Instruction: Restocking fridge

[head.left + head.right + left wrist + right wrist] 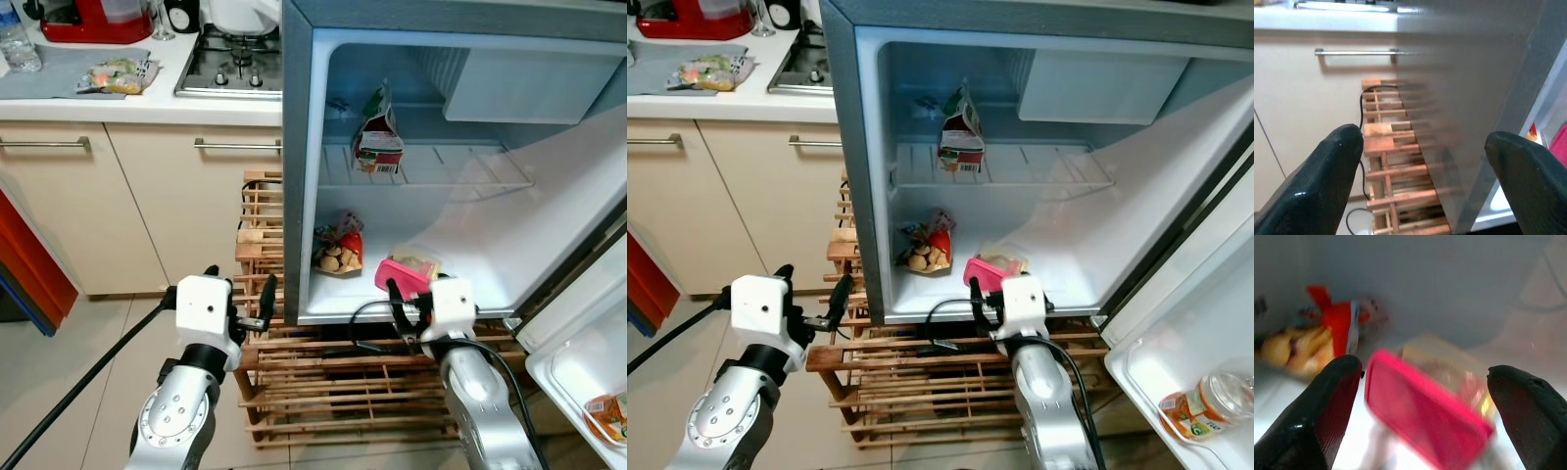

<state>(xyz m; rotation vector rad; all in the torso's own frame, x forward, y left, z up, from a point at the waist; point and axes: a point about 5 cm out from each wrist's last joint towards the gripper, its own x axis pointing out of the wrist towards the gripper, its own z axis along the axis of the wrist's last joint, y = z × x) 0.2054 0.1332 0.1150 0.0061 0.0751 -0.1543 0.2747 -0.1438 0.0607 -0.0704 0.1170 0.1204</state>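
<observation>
Pink-lidded box (404, 274) and snack bag (338, 253) sit in fridge (299, 196); right gripper (409, 302) apart.

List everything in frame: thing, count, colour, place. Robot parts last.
Fridge: 1, grey, white inside, door open.
Carton: 1, red and green, wire shelf.
Snack bag: 1, red and yellow, fridge floor.
Pink-lidded pack: 1, pink, fridge floor at front.
Bottle: 1, orange label, door shelf.
Wooden rack: 1, brown, under fridge.
Food packet: 1, multicoloured, grey mat on counter.
Hob: 1, steel, counter.
Red appliance: 1, counter.
Left claw: open, beside fridge wall.
Right claw: open, at pink-lidded pack.
</observation>
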